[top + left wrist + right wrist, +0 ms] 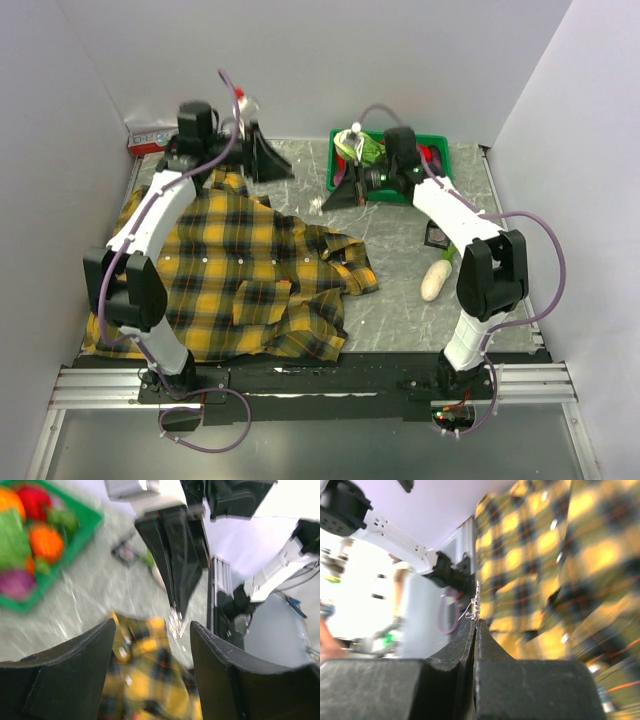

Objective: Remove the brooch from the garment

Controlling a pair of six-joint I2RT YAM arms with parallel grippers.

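A marbled grey table (395,305) stands between white walls (330,60), and the garment (235,285) lies spread at its left. The right tool (475,624) pinches the brooch (476,606), tiny and blurred, above bare table. The left tool (152,626) is spread.

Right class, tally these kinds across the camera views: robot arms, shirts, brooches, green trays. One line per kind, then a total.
Robot arms: 2, left arm and right arm
Shirt: 1
Brooch: 1, pinched in the right end effector
Green tray: 1
Total: 5
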